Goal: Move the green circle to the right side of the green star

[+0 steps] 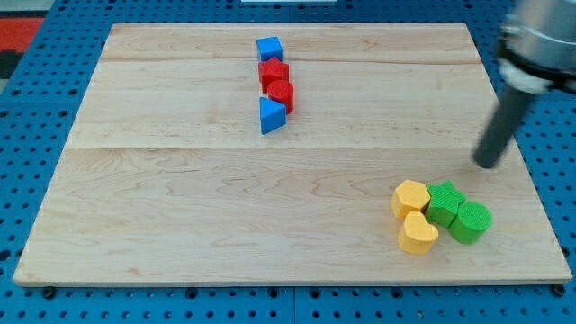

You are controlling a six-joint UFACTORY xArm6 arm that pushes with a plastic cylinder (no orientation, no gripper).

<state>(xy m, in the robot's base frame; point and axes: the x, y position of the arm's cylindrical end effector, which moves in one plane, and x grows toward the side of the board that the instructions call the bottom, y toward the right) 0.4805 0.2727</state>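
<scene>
No jaws on rig, only my tip (487, 165), bare, touching nothing. Green circle (470, 222) below tip, slightly toward view's left, near board's (180, 207) bottom-right corner, touching green star's (445, 202) right side.

Two blue blocks (269, 48) (271, 115), two red blocks (274, 72) (282, 94), two yellow blocks (411, 198) (418, 233), two green blocks (445, 202) (470, 221), one wooden board (225, 207), eight blocks altogether.
</scene>
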